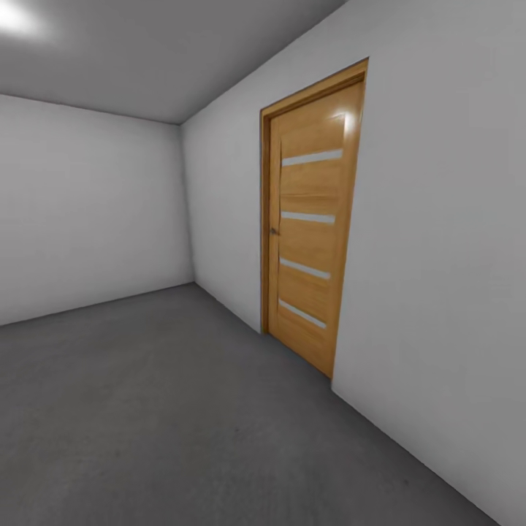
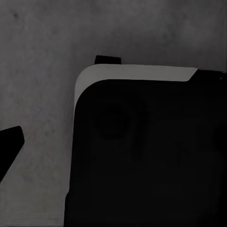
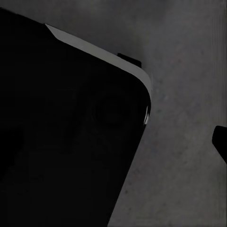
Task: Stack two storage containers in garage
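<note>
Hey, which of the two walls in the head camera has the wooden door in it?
The wall on the right, running toward the camera, holds the wood-panelled door with four pale horizontal strips. The far wall at the left is plain and unbroken.

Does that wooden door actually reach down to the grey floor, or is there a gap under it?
Cannot tell. In the head view the door runs down to the dark grey floor, with no plain gap under it, but the render is too coarse to show actual contact.
</note>
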### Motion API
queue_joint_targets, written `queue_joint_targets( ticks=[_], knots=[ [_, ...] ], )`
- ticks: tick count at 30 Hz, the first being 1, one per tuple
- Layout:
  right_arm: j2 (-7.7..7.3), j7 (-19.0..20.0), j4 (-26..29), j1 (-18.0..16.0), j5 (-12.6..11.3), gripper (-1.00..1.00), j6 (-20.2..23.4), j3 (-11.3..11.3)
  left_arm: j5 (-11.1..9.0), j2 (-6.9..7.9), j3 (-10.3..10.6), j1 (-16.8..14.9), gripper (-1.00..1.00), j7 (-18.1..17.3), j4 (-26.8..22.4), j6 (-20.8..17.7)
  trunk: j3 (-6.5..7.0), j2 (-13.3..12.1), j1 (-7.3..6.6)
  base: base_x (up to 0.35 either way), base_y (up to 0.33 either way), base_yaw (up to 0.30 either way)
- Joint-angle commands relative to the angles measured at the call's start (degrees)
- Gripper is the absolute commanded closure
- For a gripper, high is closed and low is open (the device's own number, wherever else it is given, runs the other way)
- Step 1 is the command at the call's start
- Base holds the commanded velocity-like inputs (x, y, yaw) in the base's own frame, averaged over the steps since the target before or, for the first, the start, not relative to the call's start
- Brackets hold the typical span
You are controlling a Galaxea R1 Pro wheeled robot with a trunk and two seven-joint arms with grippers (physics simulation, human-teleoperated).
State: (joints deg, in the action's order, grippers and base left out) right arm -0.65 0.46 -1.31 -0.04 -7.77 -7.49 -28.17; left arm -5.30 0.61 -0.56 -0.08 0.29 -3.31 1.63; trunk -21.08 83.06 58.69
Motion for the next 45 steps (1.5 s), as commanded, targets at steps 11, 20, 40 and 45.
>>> queue_joint_targets(
  ticks=[11, 20, 40, 45],
  knots=[
    [0.17, 0.01, -0.09, -0.03, -0.93, -1.0, -0.34, -0.4, -0.52, -0.01, -0.06, -0.01, -1.0, -0.08, -0.12, -0.96, -0.04, 0.02, 0.04, 0.325, 0.0, 0.05],
    [0.13, -0.02, -0.09, -0.04, -0.91, -1.0, -0.47, -0.4, -0.63, 0.07, -0.06, -0.01, -1.0, -0.03, -0.19, -0.93, -0.08, 0.02, 0.04, 0.325, 0.0, 0.254],
    [0.05, -0.02, -0.09, -0.02, -0.83, -1.0, -0.77, -0.4, -0.67, 0.1, -0.06, -0.01, -1.0, -0.18, -0.2, -1.02, -0.2, 0.02, 0.04, 0.325, 0.0, 0.09],
    [0.21, -0.02, -0.09, -0.02, -0.85, -1.0, -0.77, -0.4, -0.67, 0.1, -0.06, -0.01, -1.0, -0.27, -0.2, -1.02, -0.2, 0.02, 0.04, 0.325, 0.0, 0.0]
  ],
)
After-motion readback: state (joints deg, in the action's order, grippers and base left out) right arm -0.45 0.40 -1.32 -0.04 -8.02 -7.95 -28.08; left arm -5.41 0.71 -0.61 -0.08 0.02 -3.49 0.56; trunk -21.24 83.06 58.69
